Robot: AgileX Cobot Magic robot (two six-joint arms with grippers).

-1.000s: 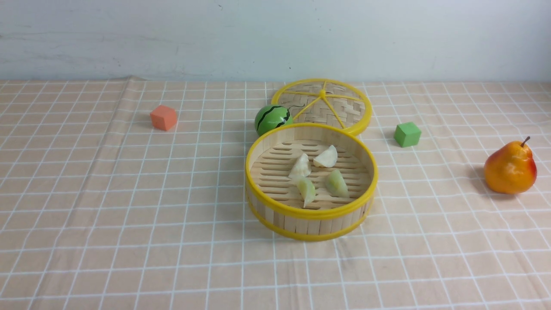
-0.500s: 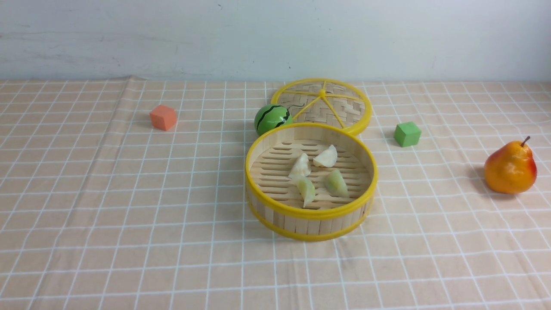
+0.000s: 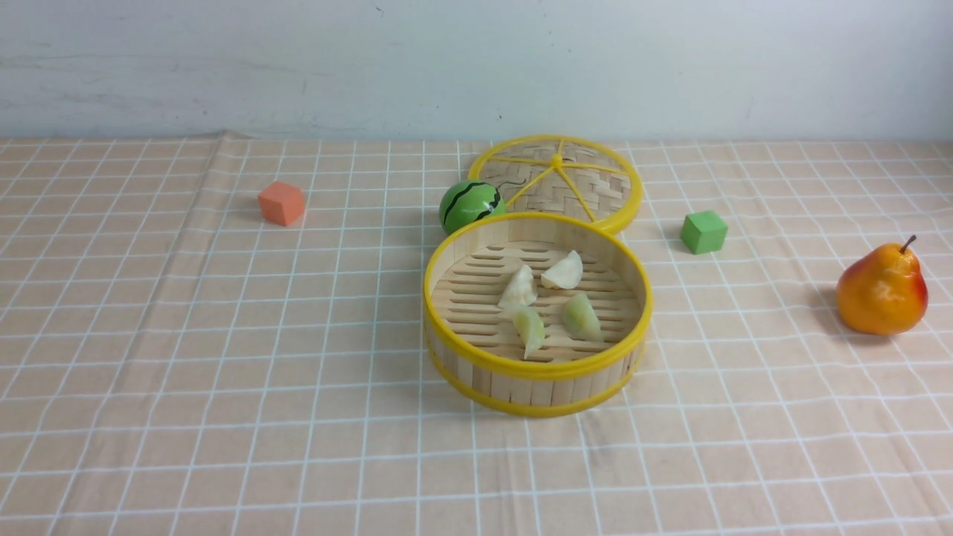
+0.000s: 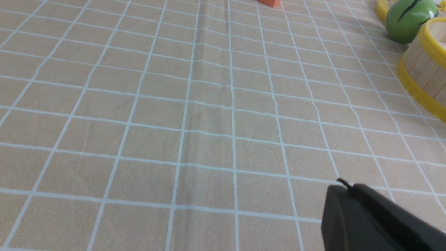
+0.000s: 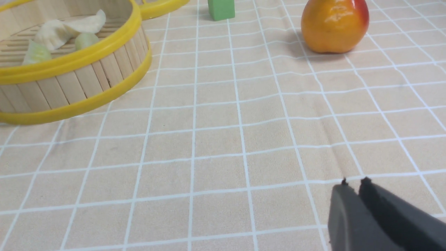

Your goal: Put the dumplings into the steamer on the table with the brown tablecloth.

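steamer point(image 3: 537, 376) yellow rims | dumplings point(image 3: 551, 301) white, green | tablecloth point(image 3: 223, 335) tan, white grid

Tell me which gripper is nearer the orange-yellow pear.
Right. The right gripper has the orange-yellow pear ahead in its wrist view; the left gripper sees only the orange cube side.

In front of me the steamer point(image 3: 537, 313) sits mid-table point(image 3: 186, 372), all four dumplings point(image 3: 551, 301) lying inside. Its lid point(image 3: 557, 181) lies just behind, a small watermelon point(image 3: 470, 206) beside. An orange cube point(image 3: 282, 203) sits far left; a green cube point(image 3: 703, 231) and pear point(image 3: 882, 290) right.
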